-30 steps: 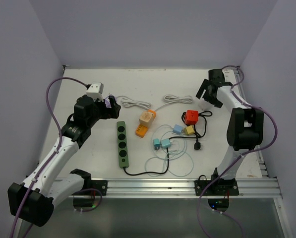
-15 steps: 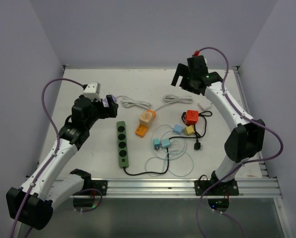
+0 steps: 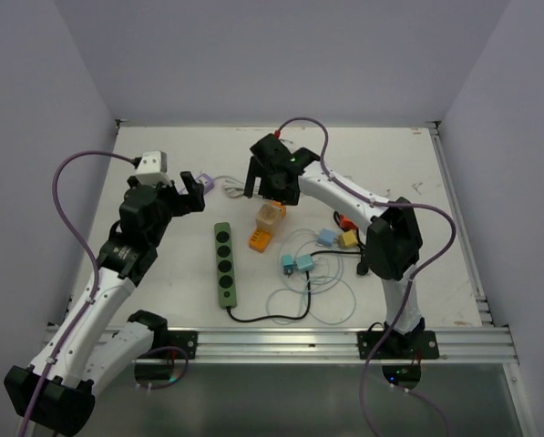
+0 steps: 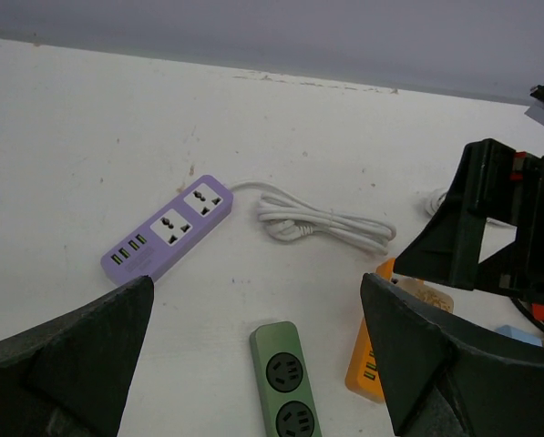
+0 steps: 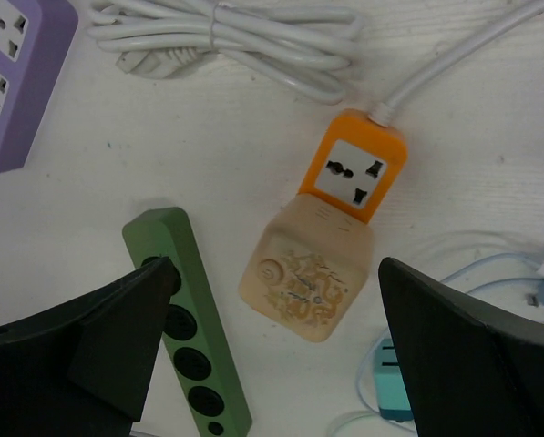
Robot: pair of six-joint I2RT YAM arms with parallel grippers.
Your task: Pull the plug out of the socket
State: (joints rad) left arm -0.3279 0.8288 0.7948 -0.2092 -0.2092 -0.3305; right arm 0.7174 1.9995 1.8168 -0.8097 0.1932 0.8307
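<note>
The plug (image 5: 306,278) is a pale beige block with rounded corners, with a round button mark and faint gold patterning on its top face. It sits pushed into the orange socket strip (image 5: 354,173). That strip lies slanted near the middle of the white surface (image 3: 417,182). One universal outlet is left bare at the end where its white cable (image 5: 454,64) leaves.

Well left of the orange strip and farther back lies a purple power strip (image 4: 167,229). Just left of the orange strip is a green four-outlet strip (image 3: 225,264), whose black cord curls toward the near edge. Behind the orange strip lies a bundled white cord (image 4: 322,218). To its right is a cluster of small teal (image 3: 297,263), light blue and yellow (image 3: 348,238) adapters among thin looping wires.

The left pincer (image 3: 197,191) is released, its fingers (image 4: 71,364) spread wide and holding nothing. It hangs left of the orange strip, close by the purple one.

The right pincer (image 3: 270,189) is likewise released, fully spread and empty. It hangs over the orange strip. In its wrist view the plug lies between the two dark fingers (image 5: 472,355), touched by neither.
</note>
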